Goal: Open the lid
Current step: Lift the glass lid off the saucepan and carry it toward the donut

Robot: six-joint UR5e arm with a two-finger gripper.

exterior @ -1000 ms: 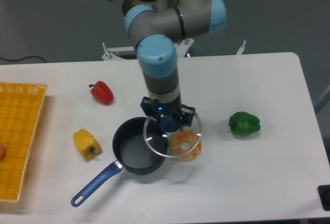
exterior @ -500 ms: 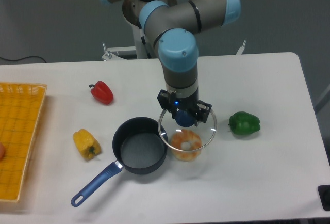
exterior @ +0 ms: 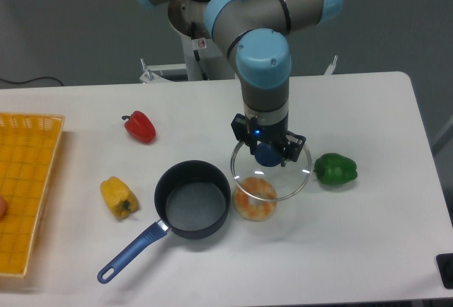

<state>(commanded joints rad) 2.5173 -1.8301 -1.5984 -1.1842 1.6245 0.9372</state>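
Low in the frame, left of centre, a dark blue saucepan [exterior: 192,199] sits uncovered on the white table [exterior: 368,236], its long blue handle running toward the lower left. Just right of it lies an orange, ring-shaped piece [exterior: 255,199], near the pan's rim. At the left edge is a yellow basket [exterior: 28,180], with a yellow pepper [exterior: 118,197] between it and the pan.

Slightly above centre, the gripper [exterior: 267,153] is clenched on the blue knob of the lid [exterior: 271,177], holding the clear glass disc off the table. The lid hangs above the orange piece and partly overlaps it in view, between the pan and a green pepper [exterior: 335,169] at the right. Half a second ago the lid was further left, its rim by the pan's right edge; a second ago it overlapped the pan's opening. It has since travelled right, clear of the pan.

Further back, a red pepper [exterior: 140,126] lies at upper left. The grey-and-blue arm rises to the top of the frame.
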